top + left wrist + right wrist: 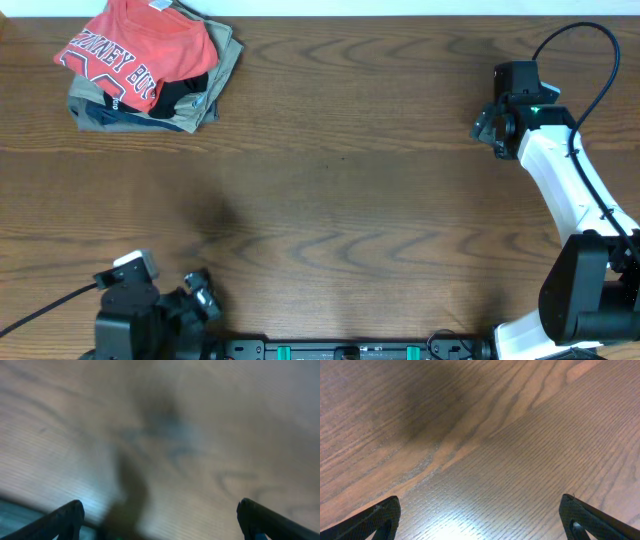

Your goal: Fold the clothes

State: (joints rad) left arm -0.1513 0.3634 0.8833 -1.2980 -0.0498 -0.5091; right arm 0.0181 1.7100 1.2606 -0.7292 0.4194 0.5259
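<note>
now atop garment stack [224, 62], red t-shirt [135, 50]

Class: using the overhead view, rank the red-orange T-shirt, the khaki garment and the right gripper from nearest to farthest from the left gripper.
From the left gripper:
1. Khaki garment, showing along the pile's right edge.
2. Red-orange T-shirt, atop the pile, farther back.
3. Right gripper, far right side.

Overhead is sharp and evenly lit; the left wrist view is badly blurred, and both wrist views show low glare on the table [530, 450] below dark shadow.
</note>
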